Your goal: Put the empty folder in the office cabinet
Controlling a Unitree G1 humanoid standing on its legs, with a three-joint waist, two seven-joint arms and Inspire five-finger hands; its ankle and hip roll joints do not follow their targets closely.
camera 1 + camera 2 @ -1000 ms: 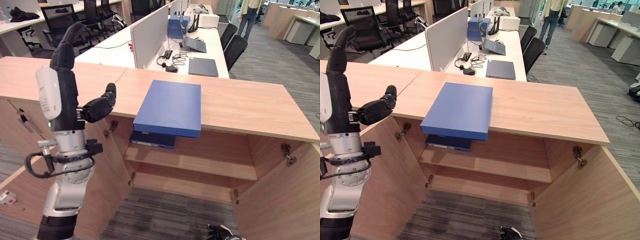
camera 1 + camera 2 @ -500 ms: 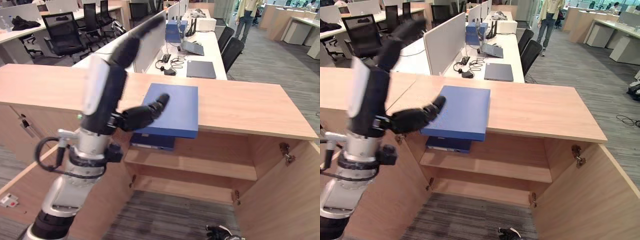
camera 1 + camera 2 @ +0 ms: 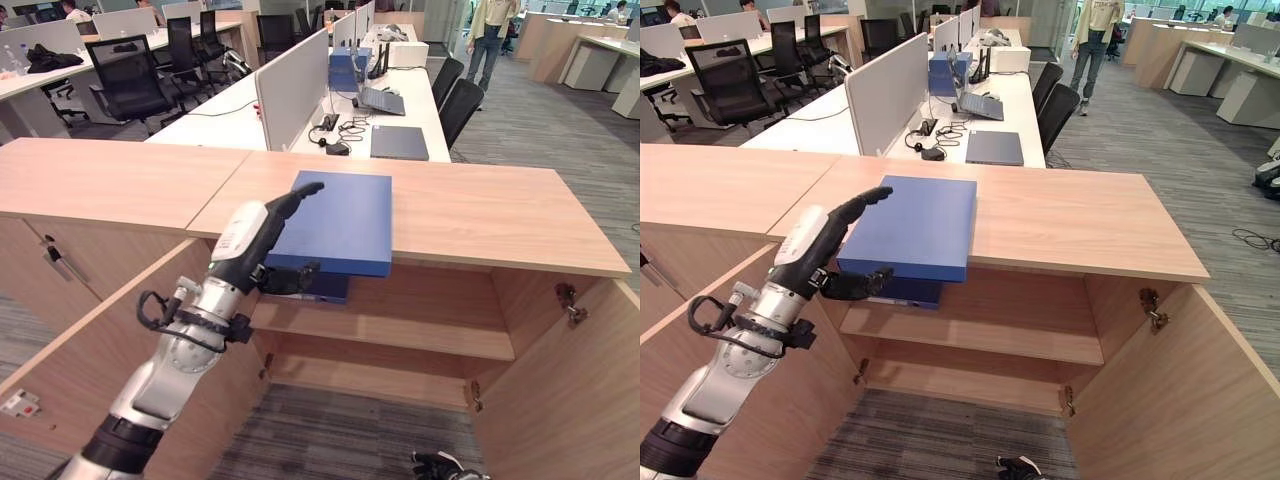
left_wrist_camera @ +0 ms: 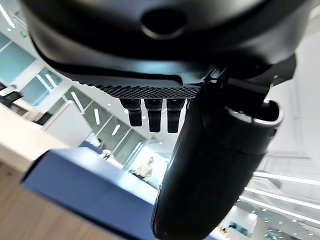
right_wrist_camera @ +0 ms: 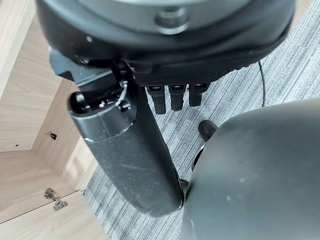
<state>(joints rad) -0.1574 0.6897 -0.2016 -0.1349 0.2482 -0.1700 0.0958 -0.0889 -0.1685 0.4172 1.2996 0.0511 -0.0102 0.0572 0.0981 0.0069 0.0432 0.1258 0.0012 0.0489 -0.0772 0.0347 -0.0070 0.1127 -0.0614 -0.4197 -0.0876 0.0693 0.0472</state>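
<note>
— Blue, the folder [image 3: 336, 220] lies flat on the wooden top of the cabinet [image 3: 480, 210], its near edge jutting over the open shelves. Where is the left hand [image 3: 258, 243]?

— At the folder's left near corner, fingers straight along the top face and thumb in front of the near edge, spread but not around the cover; it does not look clamped yet.

— And a good grasp?

— Likely closing thumb and fingers well in from the corner, so the folder stays level when drawn off the top.

— Then?

— Probably lowering it to the shelf [image 3: 390, 335], beside the second folder [image 3: 315, 288] already lying there. The right hand [image 5: 172, 97] hangs low over the carpet, fingers straight.
</note>
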